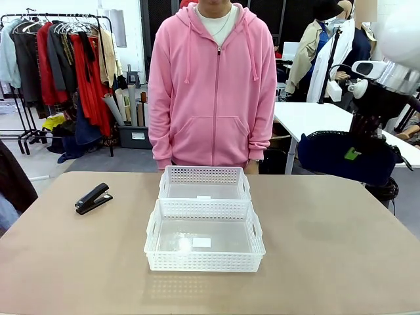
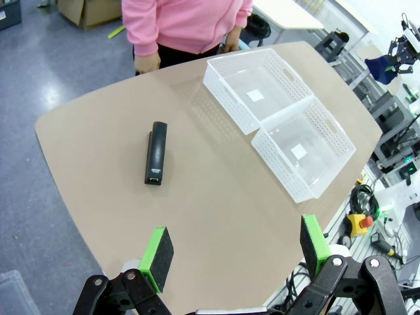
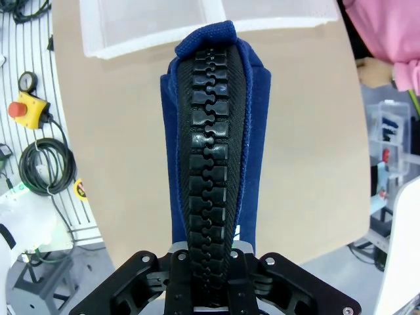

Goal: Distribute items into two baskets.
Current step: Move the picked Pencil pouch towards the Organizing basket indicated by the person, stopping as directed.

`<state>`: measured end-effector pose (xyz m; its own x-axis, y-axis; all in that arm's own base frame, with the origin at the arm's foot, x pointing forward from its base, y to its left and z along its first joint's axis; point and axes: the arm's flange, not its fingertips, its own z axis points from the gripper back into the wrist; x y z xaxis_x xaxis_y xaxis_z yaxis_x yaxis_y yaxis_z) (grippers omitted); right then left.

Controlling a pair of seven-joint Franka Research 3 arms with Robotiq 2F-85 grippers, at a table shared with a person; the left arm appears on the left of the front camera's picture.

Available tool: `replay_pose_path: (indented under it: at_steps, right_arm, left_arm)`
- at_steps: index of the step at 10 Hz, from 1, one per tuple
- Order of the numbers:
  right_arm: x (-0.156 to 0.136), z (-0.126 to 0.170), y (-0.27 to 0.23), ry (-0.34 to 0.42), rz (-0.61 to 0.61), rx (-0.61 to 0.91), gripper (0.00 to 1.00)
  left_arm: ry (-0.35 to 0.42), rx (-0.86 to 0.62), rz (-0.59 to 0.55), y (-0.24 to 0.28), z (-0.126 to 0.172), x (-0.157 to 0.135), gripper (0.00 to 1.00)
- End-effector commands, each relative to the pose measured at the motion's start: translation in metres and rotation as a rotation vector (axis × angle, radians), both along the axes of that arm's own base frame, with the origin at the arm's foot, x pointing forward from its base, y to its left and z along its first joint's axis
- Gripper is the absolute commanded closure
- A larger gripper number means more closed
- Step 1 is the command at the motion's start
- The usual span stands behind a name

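The tan table (image 1: 328, 230) is carrying two white baskets side by side at its middle, long sides touching. One basket (image 1: 205, 261) is sitting nearer the robot and the other nearer the person, neither holding an item. The navy pouch (image 1: 335, 157) is hanging raised over the table's right side, with the right gripper (image 3: 209, 257) clamping its zippered edge. Its long axis is running level, parallel to the baskets' long sides, and the baskets are lying to its left. The black stapler (image 1: 92, 198) is lying on the table's left part, well apart from the baskets. It is nearer the left gripper (image 2: 233, 226), which is hovering high with jaws wide, holding nothing.
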<state>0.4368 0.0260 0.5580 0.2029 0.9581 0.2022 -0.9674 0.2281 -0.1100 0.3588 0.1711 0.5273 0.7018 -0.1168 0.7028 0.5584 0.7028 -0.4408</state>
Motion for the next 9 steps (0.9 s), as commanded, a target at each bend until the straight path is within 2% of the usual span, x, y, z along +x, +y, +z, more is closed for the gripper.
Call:
replay_pose_path:
  at_steps: [1,9]
  right_arm:
    - [-0.0004,0.0015,0.0002,-0.002,-0.008,0.015,1.0]
    - [-0.0004,0.0015,0.0002,-0.002,-0.008,0.015,1.0]
  left_arm:
    - [-0.018,-0.016,-0.005,0.0005,0.0014,0.0005,0.0]
    - [-0.018,-0.016,-0.005,0.0005,0.0014,0.0005,0.0]
